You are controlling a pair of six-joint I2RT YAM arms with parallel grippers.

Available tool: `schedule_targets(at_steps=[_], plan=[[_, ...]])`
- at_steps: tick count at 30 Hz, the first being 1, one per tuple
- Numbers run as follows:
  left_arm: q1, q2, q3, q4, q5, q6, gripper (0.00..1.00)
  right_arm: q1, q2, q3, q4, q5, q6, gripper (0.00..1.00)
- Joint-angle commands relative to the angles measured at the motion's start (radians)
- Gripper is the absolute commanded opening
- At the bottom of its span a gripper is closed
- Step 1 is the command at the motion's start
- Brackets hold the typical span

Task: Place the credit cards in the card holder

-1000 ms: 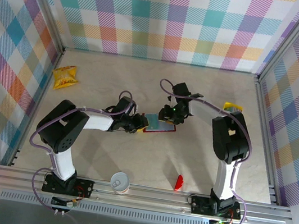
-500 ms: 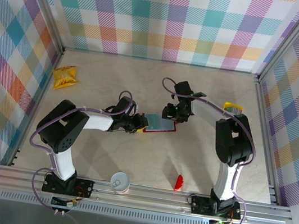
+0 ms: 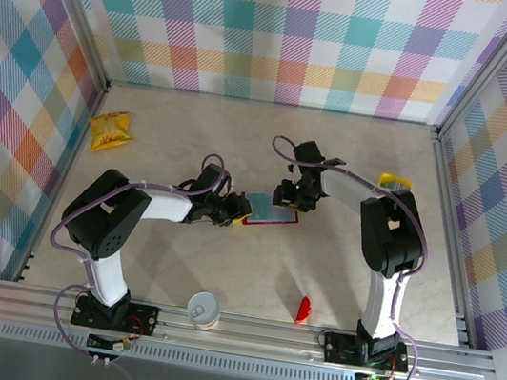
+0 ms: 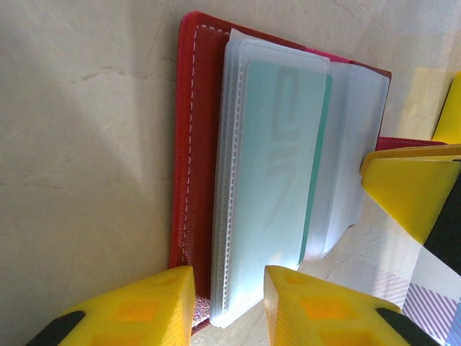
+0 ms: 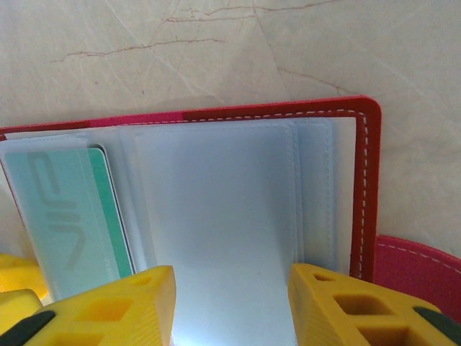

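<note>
Far left of the holder (image 3: 269, 215), toward the back wall: packet (image 3: 110, 132). Near-left of the holder, by the front rail: cup (image 3: 204, 309).

At the holder's left end sat the left gripper (image 3: 229, 213). Its fingers (image 4: 137, 303) flanked the near corner of the red cover and clear sleeves (image 4: 238, 216), part closed. Clamped or only straddling, could not tell.

The holder lay open on the table (image 3: 174, 264), about mid-table. One teal card (image 4: 284, 158) sat inside a sleeve.

At the holder's back-right edge hung the right gripper (image 3: 293, 196), jaws apart, released, nothing between them but the sleeves below. One finger (image 4: 403, 187) touched the sleeves' free edge.

Near-right of the holder, well apart: red piece (image 3: 303, 310). Well right of the holder: yellow cards (image 3: 395, 182), partly hidden behind the right arm.
</note>
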Motion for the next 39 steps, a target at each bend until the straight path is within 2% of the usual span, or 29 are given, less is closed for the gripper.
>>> schedule_targets(at_steps=[1,8,14,29,39], plan=[[0.009,-0.022,0.003,-0.016,0.006,0.011,0.31,-0.007,0.028,-0.005,-0.020,-0.025,-0.006,0.45],[0.009,-0.020,0.002,-0.016,0.007,0.012,0.31,-0.024,0.041,-0.028,0.055,-0.179,0.025,0.44],[0.009,-0.025,0.002,-0.014,0.007,0.013,0.31,-0.023,0.047,-0.020,0.088,-0.257,0.051,0.43],[0.009,-0.032,-0.001,-0.009,0.008,0.015,0.30,0.015,0.040,-0.015,0.135,-0.337,0.118,0.37],[0.009,-0.063,-0.015,-0.018,-0.009,0.015,0.29,0.041,0.027,-0.019,0.160,-0.333,0.163,0.35]])
